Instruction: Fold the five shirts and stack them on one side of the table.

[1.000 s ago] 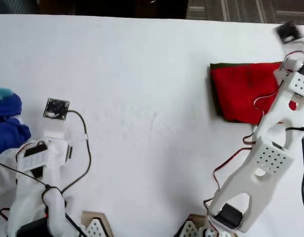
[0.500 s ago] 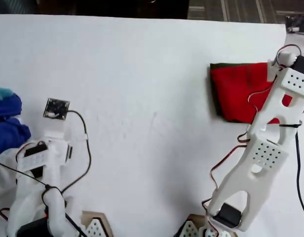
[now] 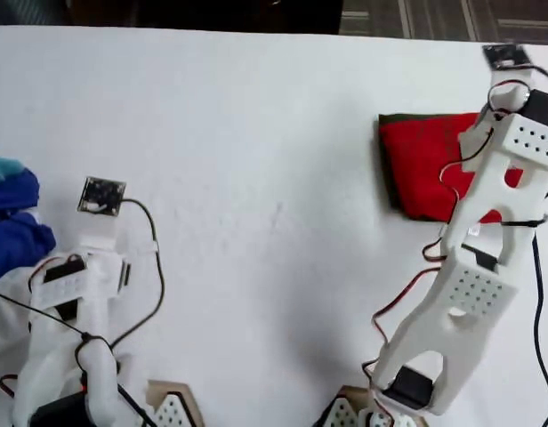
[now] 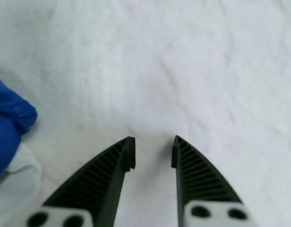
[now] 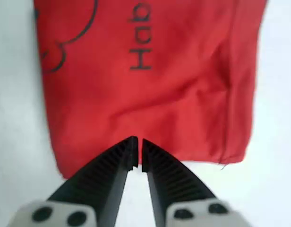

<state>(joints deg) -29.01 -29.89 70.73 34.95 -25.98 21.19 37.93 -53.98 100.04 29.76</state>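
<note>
We see dark print on the folded red shirt (image 5: 145, 85): a few letters and part of a curved line drawing, the drawing cut off at the picture's edge. In the high view the right arm (image 3: 474, 294) covers the shirt's right part. A dark strip runs along the shirt's far and left edges there; we cannot tell what it belongs to. The red shirt lies on the right side of the desk (image 3: 256, 133). The right pincer (image 5: 136, 153) hangs over the shirt's edge, its fingers nearly pressed together with only a slit between them, pinching nothing. The left pincer (image 4: 151, 152) is spread over bare desk. A crumpled blue shirt (image 4: 8, 123) lies near it, with white cloth (image 4: 18, 189) beside that, both cut off at the edge.
</note>
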